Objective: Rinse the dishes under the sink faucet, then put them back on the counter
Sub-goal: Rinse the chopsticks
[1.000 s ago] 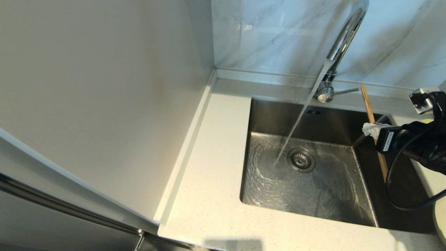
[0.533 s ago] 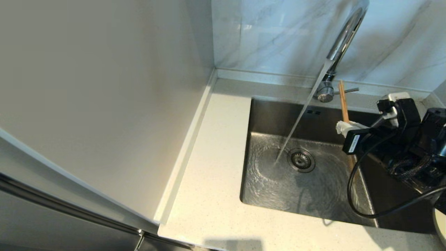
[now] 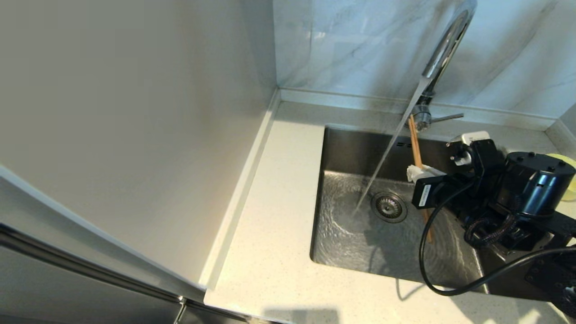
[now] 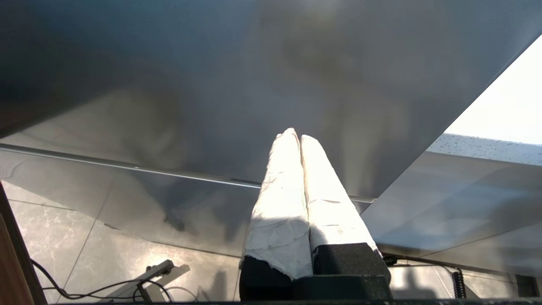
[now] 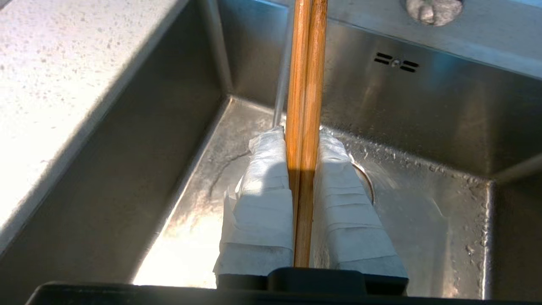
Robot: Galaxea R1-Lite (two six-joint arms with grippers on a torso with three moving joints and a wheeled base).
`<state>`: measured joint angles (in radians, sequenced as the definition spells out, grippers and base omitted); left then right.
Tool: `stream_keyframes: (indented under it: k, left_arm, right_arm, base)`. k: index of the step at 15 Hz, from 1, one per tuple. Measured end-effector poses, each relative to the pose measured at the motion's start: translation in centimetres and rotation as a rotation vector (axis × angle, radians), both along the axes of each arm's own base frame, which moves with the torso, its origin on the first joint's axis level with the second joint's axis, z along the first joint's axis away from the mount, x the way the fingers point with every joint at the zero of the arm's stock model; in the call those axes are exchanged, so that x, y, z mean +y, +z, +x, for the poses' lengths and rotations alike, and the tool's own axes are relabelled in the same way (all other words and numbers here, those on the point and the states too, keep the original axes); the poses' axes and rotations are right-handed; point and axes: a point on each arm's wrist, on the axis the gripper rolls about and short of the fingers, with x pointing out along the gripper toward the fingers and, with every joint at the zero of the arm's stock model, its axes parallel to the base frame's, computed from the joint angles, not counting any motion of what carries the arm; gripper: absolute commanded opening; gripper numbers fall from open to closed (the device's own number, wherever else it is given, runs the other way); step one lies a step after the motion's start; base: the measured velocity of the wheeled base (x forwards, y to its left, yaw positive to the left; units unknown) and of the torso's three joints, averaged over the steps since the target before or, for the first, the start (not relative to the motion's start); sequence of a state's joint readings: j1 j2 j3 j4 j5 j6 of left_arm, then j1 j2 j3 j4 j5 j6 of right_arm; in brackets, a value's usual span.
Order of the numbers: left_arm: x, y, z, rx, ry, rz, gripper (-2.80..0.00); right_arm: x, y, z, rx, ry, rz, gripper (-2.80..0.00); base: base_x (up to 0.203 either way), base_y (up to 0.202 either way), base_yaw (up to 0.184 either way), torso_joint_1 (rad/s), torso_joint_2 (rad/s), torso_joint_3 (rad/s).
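1. Chopsticks, two thin brown wooden sticks (image 3: 415, 143), are held over the shiny steel sink (image 3: 342, 148), close to the falling water but a little to the right of it.
2. The right gripper (image 3: 418, 172) has its white-wrapped fingers (image 5: 262, 199) squeezed tight on the two sticks, one finger on each side.
3. In the right wrist view the chopsticks (image 5: 305, 127) lie side by side, touching each other, and poke out far past the fingertips.
4. In the head view the sticks stand almost straight up, leaning a little. Their top ends reach up near the bottom of the tap, and their low ends hang over the wet floor of the sink, to the right of the drain.
5. The tall shiny silver bent tap (image 3: 443, 49) is running. A thin stream of water (image 3: 387, 157) falls at a slant and lands just left of the round metal drain (image 3: 389, 207).
6. The water makes rings on the sink floor.
7. The tap's thin side handle (image 3: 446, 117) sticks out to the right.
8. The off-white speckled stone counter (image 3: 279, 216) goes around the sink.
9. A bit of a pale yellow round bowl (image 3: 570, 177) peeks out behind the right arm, on the counter at the far right.
10. The left gripper (image 4: 300, 136) is not seen from the head. Its own camera shows its two white-wrapped fingers pressed together with nothing between them, pointing at a smooth grey panel (image 4: 254, 84).
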<state>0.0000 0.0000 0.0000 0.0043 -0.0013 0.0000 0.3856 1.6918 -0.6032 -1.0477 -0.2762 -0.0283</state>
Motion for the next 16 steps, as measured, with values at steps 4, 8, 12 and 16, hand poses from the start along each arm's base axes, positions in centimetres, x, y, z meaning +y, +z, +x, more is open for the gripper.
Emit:
stream_keyframes:
  k: [4,8,12,16]
  left_arm:
    - [0.0,0.0,0.0,0.0,0.0,0.0,-2.8]
    - [0.0,0.0,0.0,0.0,0.0,0.0,-2.8]
    - [0.0,0.0,0.0,0.0,0.0,0.0,-2.8]
    - [0.0,0.0,0.0,0.0,0.0,0.0,-2.8]
  right_arm:
    - [0.4,-0.5,0.6,0.013,0.0,-0.002,-2.8]
    - [0.7,-0.4,1.5,0.004,-0.019,0.0,-2.8]
    - [0.8,-0.3,1.9,-0.001,-0.023,0.002,-2.8]
    - [0.7,-0.3,1.8,0.0,-0.038,0.002,-2.8]
  base:
    - [0.0,0.0,0.0,0.0,0.0,0.0]
    - [0.0,0.0,0.0,0.0,0.0,0.0]
    - [0.0,0.0,0.0,0.0,0.0,0.0]
    - [0.0,0.0,0.0,0.0,0.0,0.0]
